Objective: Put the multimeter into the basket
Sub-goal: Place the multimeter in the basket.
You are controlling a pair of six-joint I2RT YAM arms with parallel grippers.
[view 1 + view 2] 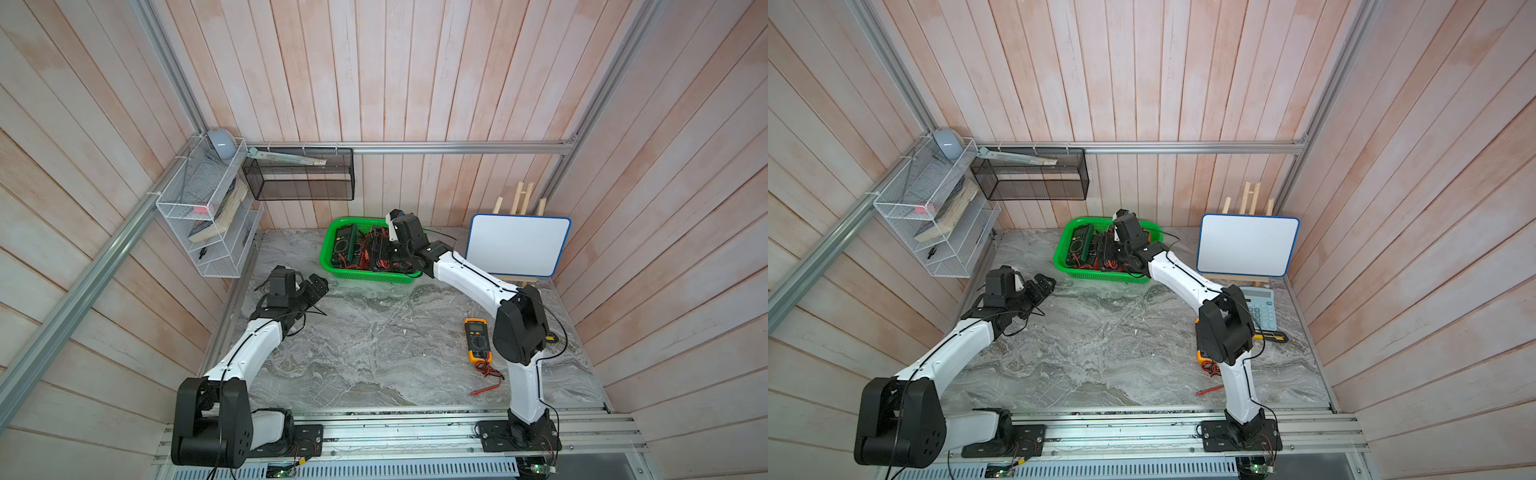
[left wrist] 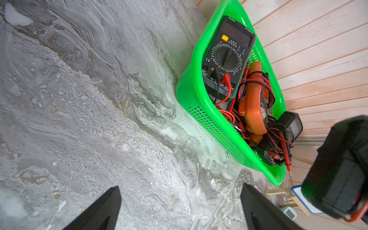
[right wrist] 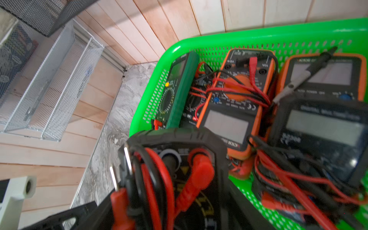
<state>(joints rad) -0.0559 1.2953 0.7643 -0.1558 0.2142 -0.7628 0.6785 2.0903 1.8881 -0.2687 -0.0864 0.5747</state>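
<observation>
1. The basket [image 1: 328, 253] is crowded; the meter [image 3: 175, 155], gripped by the right hand [image 1: 384, 249] over it, could land on the other meters [image 3: 229, 119] and slide over the rim.
2. Its leads [image 3: 153, 179] may snag the hand on release.
3. The left hand [image 1: 307, 284], wide and empty beside the basket, could nudge it.

The basket [image 1: 365, 276] stands at the table's [image 1: 374, 345] back holding multimeters [image 1: 345, 246]; another multimeter [image 1: 477, 338] lies front-right.

Bright, even light, soft shadows; wide-angle bowing at edges; nearest multimeter [image 3: 199, 143] blurred.
</observation>
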